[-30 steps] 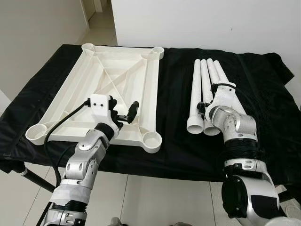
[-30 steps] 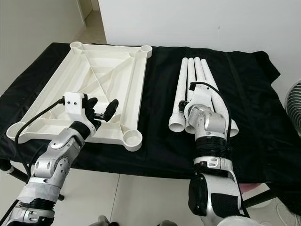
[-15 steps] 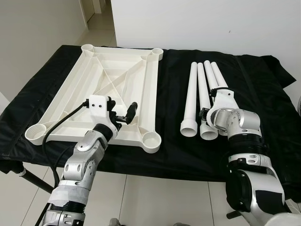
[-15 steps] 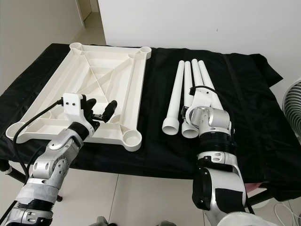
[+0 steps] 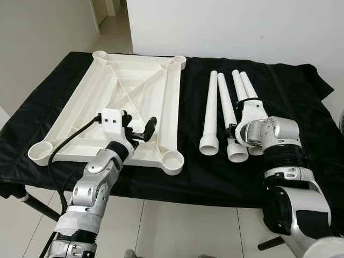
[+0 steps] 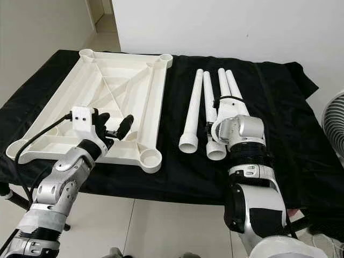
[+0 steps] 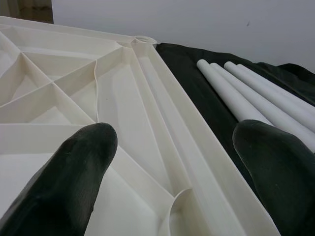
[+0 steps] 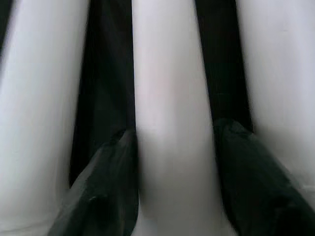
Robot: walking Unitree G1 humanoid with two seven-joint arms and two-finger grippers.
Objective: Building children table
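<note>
- Right wrist view: right gripper (image 8: 174, 187) straddling one table leg (image 8: 172, 113), fingers (image 8: 106, 191) against both sides, apparently clenched on it.
- Left gripper (image 5: 141, 129) spread wide, empty, above upturned tabletop (image 5: 129, 91); legs just right of tabletop.
- Risk: smooth tube slipping, nudging neighbouring legs.

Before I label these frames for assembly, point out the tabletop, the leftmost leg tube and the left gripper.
white tabletop (image 5: 80, 115): left eye view, on its left rim.
leftmost leg tube (image 5: 210, 115): left eye view, mid-shaft.
left gripper (image 5: 141, 129): left eye view, between its fingertips.
</note>
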